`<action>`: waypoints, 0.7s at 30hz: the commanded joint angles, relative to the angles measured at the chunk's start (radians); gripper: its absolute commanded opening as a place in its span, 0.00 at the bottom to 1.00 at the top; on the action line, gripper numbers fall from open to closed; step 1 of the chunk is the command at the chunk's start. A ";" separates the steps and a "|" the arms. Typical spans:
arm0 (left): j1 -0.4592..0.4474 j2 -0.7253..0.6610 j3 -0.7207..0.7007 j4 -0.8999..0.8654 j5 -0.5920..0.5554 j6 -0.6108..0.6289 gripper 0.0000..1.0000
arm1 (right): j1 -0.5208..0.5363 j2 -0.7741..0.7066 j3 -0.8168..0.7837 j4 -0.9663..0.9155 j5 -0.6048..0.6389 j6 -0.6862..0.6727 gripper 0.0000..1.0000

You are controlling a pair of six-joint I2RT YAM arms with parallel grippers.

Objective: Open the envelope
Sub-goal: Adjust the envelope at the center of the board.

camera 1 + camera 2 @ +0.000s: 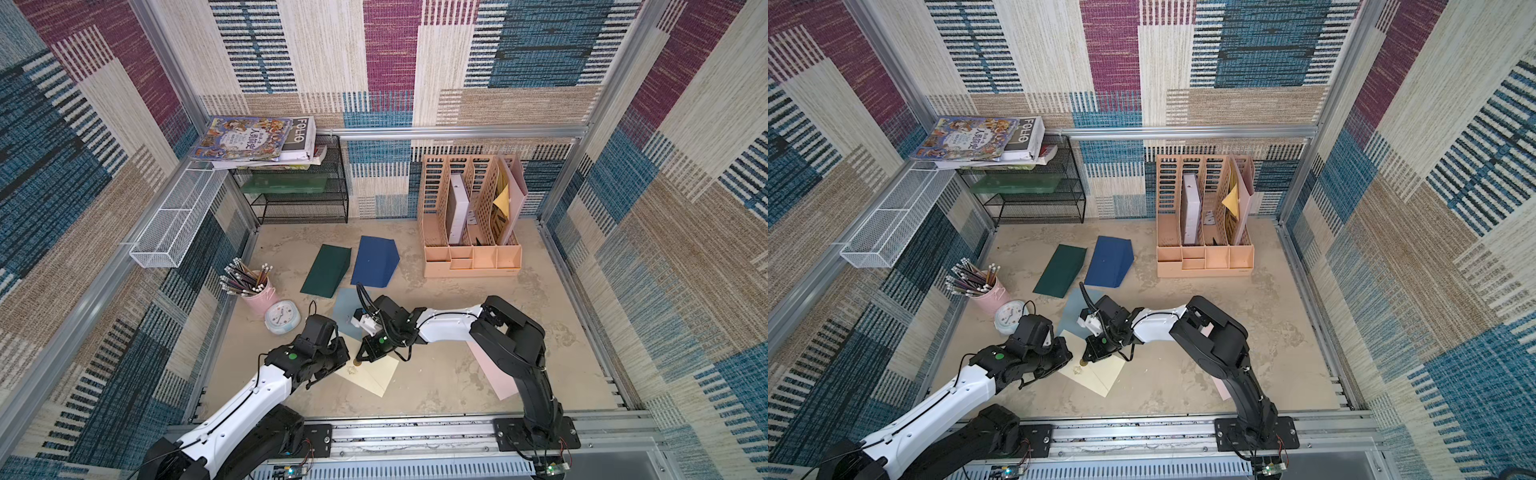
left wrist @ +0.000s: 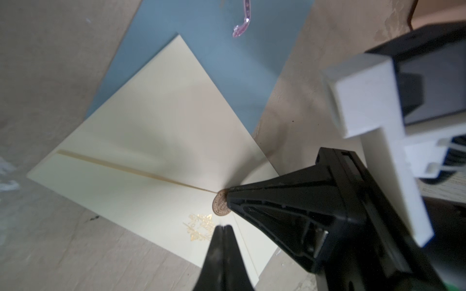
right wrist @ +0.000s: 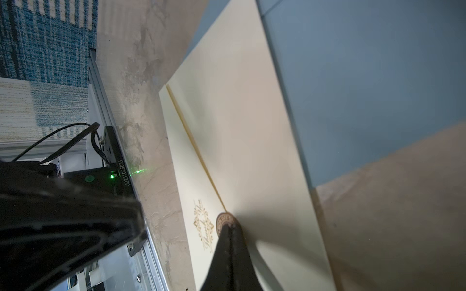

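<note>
Here the cream envelope [image 2: 151, 141] lies flat, flap tip meeting the right tool [image 2: 228, 199].

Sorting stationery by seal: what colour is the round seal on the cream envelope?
Coppery gold, the seal shows best in the left wrist view.

Cream envelope [image 1: 370, 374] flat on counter [image 1: 436, 374], near centre; flap closed, round bronze seal [image 2: 220, 207] at flap tip, gold script beside it; far corner overlaps grey-blue sheet [image 2: 227, 50].
</note>
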 commanded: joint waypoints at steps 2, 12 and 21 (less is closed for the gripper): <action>-0.001 0.016 -0.002 0.018 0.003 0.012 0.06 | 0.005 0.060 -0.011 -0.300 0.336 -0.008 0.00; -0.001 0.026 0.012 0.011 -0.025 0.026 0.10 | 0.005 0.051 -0.109 -0.355 0.451 -0.035 0.00; 0.001 0.150 0.057 0.066 -0.094 0.079 0.15 | 0.011 -0.074 -0.115 -0.340 0.552 -0.070 0.11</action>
